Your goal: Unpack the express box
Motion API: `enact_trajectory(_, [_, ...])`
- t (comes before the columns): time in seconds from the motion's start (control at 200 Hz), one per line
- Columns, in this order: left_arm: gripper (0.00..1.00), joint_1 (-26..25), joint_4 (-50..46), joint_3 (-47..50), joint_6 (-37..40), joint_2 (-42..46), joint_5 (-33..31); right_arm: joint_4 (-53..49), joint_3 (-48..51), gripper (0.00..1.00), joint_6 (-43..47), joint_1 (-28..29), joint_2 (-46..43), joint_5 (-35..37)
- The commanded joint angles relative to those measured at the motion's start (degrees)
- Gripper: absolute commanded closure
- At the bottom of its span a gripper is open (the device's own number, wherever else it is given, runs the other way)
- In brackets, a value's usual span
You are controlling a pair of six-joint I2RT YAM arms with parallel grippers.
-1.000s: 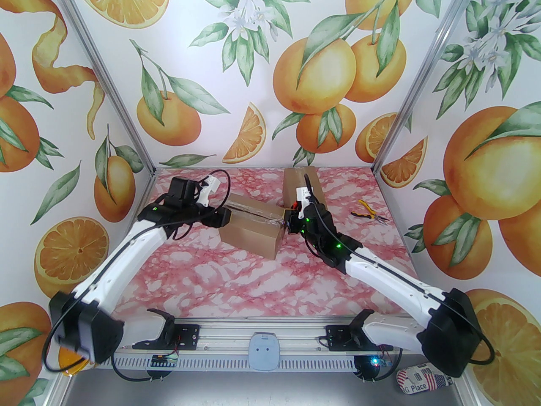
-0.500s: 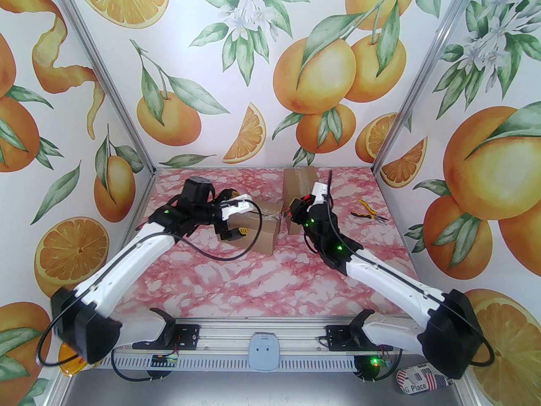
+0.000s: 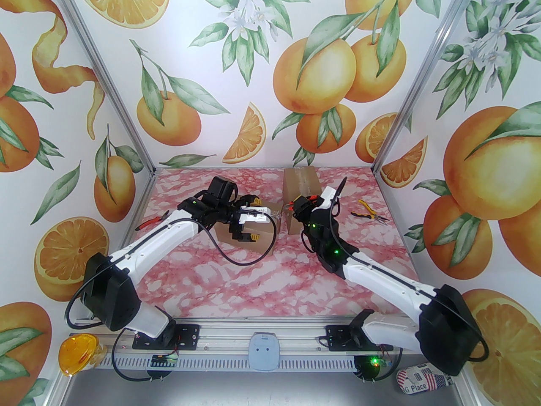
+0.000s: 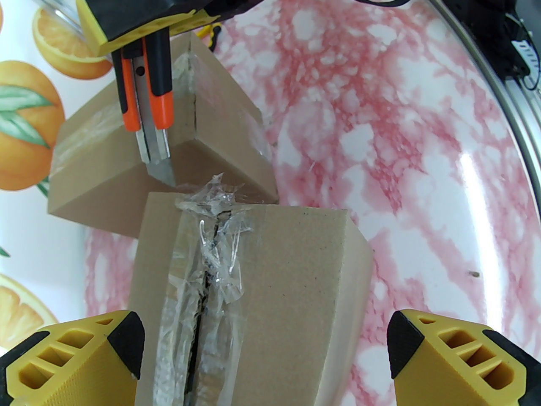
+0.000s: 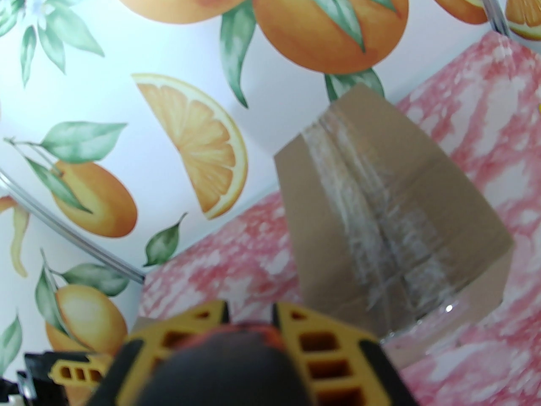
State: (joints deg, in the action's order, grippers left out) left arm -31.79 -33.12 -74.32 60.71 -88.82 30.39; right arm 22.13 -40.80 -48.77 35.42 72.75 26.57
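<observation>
The brown cardboard box point(image 4: 287, 277) with slit clear tape lies on the pink marbled tabletop point(image 4: 380, 142), beneath the left claw point(image 4: 266, 345), which gapes wide and empty. The right claw point(image 4: 146, 36) clamps an orange-and-black utility knife point(image 4: 150, 100), blade tip near the box's end.

bright even light, table point(image 4: 467, 171) glare (left wrist view), fisheye edges, right gripper point(image 5: 250, 316) blurred

The left arm point(image 3: 148, 243) and the right arm point(image 3: 380, 275) are white tubular links between bulky black joint housings, each trailing a looping black cable and dotted with green lights. The left claw point(image 4: 266, 353) has yellow, ribbed fingers point(image 4: 72, 357) tipped black.
</observation>
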Motion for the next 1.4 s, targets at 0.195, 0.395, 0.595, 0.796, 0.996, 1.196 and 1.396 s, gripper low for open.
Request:
enact_trajectory(0.195, [0.04, 0.07, 2.71, 1.00, -0.31, -1.53, 1.35, 2.23, -0.71, 1.00, -1.94, 0.24, -0.77, 2.70])
enact_trajectory(0.395, [0.08, 0.46, 2.20, 3.06, -1.38, -1.57, 1.83, 4.84, -0.13, 1.00, -4.41, 0.25, 0.84, 1.39])
enact_trajectory(0.595, [0.11, 0.85, 5.47, 5.15, -2.75, -1.50, -0.20, 6.82, -0.50, 1.00, -8.22, 0.47, 3.34, -0.34])
enact_trajectory(0.796, [0.12, 1.51, 9.92, 5.77, -5.62, -1.62, -1.88, 8.46, -0.05, 1.00, -10.10, 0.84, 5.17, -1.57])
enact_trajectory(0.996, [0.12, 1.86, 13.79, 6.28, -8.14, -2.32, -4.02, 14.92, 2.18, 1.00, -14.91, 0.82, 7.10, -3.50])
enact_trajectory(1.196, [0.11, 2.82, 17.26, 7.92, -10.85, -2.21, -5.69, 15.84, 2.91, 1.00, -19.88, 1.04, 7.95, -6.69])
enact_trajectory(1.396, [0.10, 3.83, 19.22, 9.47, -12.58, -1.63, -7.32, 12.99, 2.35, 1.00, -22.94, 1.31, 7.52, -9.57])
